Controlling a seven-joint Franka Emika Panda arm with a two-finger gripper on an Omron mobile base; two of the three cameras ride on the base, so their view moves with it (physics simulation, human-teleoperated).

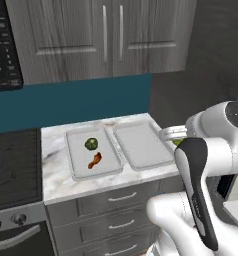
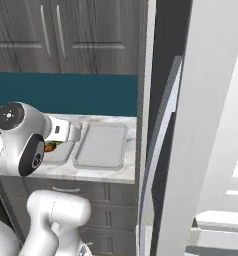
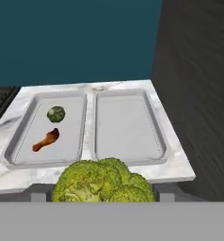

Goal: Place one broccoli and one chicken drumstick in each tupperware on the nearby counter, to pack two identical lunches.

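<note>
Broccoli [image 3: 104,181] sits between the fingers, which stand fairly wide around it, short of the marble bench [image 1: 53,175]. On the bench, two tupperware lie side by side. The left tupperware [image 3: 20,141] holds a small broccoli piece [image 3: 56,113] and a chicken drumstick [image 3: 46,140]; the right tupperware [image 3: 128,127] holds nothing.

The robot arm [image 1: 211,165] was made of smooth, glossy white shells with rounded shapes. A long dark, almost black panel ran along one thick link in the left base view. A round grey cap with small marks closed one joint. In the right base view the same arm [image 2: 21,140] had a dark oval joint face with a small light dot.
</note>
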